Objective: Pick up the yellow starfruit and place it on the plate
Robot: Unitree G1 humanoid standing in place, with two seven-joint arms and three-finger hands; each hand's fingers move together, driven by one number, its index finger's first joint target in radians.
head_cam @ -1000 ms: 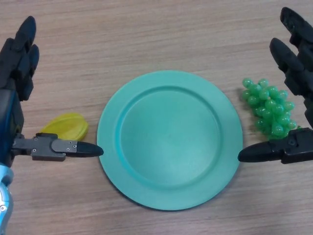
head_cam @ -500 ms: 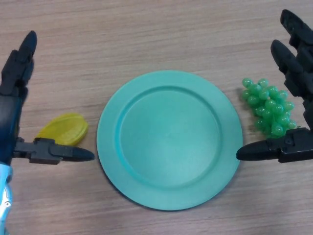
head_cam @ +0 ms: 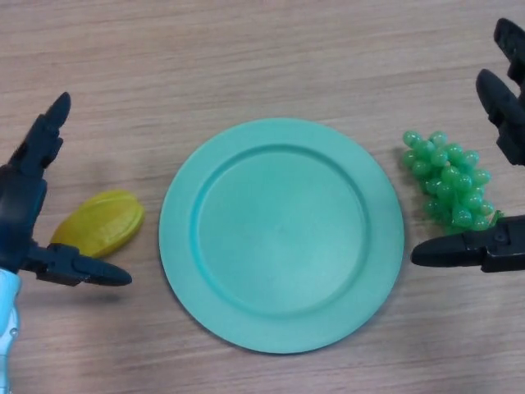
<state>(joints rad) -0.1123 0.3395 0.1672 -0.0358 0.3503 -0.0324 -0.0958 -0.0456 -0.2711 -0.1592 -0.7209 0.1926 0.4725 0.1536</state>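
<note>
The yellow starfruit [head_cam: 98, 223] lies on the wooden table, just left of the teal plate [head_cam: 281, 234]. My left hand [head_cam: 23, 201] is open at the left edge, its fingers behind the starfruit and its thumb in front of it, not touching it. My right hand [head_cam: 504, 131] is open at the right edge, idle, its thumb pointing at the plate's right rim. The plate holds nothing.
A bunch of green grapes [head_cam: 448, 179] lies on the table right of the plate, between my right hand's fingers and thumb.
My left hand has drawn back to the left and lower, uncovering more of the starfruit. My right hand has shifted slightly to the right. The starfruit and plate lie as before.
</note>
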